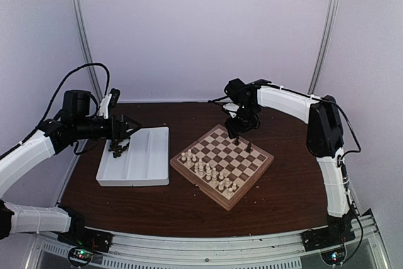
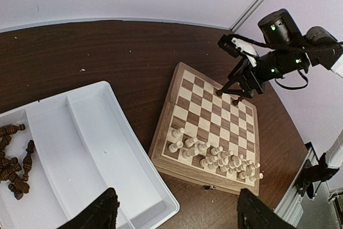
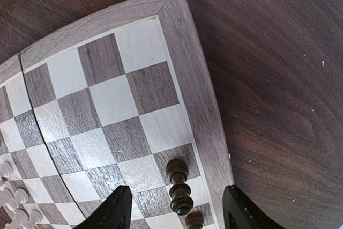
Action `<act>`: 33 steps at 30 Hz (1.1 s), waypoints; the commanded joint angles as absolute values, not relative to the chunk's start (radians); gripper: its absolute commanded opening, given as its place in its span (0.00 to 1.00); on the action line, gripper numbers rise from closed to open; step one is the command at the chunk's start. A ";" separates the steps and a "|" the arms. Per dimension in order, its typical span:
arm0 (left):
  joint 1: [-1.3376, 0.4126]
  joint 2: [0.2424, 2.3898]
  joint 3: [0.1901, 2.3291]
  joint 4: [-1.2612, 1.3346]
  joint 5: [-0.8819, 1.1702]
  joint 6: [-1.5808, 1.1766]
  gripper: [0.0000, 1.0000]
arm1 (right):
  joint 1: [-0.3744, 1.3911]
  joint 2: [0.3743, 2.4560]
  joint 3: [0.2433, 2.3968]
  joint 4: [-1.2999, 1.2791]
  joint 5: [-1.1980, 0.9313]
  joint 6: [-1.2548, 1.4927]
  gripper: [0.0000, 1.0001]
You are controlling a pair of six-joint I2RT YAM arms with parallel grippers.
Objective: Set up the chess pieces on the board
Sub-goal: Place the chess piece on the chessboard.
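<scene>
While the left gripper (image 1: 118, 146) hung over the tray (image 1: 135, 181) on the table's (image 1: 189, 218) left side, its jaws stood wide with nothing between them. Chess pieces (image 2: 13, 159) lay on their sides in the tray compartment nearest the table's left edge, long axes flat, pointing several ways, some touching. Board (image 1: 199, 188) sat diagonal on the table, one corner toward the near edge, just right of the tray.

Right gripper (image 1: 241, 131) was above the board's far-right edge with its jaws parted. Its fingers (image 3: 110, 210) straddled a dark piece (image 3: 179, 186) without touching it. That piece sat on a square against the far-right rim, about mid-edge. Top view showed it upright, long axis vertical. From the wrist camera it read as an elongated shape running along the rim, and I couldn't tell which end was the head. Second dark piece (image 3: 194, 219) sat just beside it by the same rim, cut off at the view's edge, orientation unclear.

White pieces (image 1: 208, 169) stood in two rows along the board's near-left edge.
</scene>
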State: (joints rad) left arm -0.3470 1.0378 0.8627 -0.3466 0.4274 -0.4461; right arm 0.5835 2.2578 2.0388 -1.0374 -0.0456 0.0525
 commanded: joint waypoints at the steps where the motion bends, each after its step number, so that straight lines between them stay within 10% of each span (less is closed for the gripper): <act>1: -0.351 1.019 0.882 -0.334 0.422 -0.430 0.76 | 0.578 2.246 2.054 -1.029 -0.046 0.060 0.60; 17: -0.351 1.025 0.887 -0.336 0.418 -0.429 0.76 | 0.576 2.262 2.044 -1.027 -0.038 0.059 0.31; 33: -0.351 1.047 0.902 -0.332 0.423 -0.426 0.76 | 0.575 2.262 2.040 -1.033 -0.022 0.049 0.28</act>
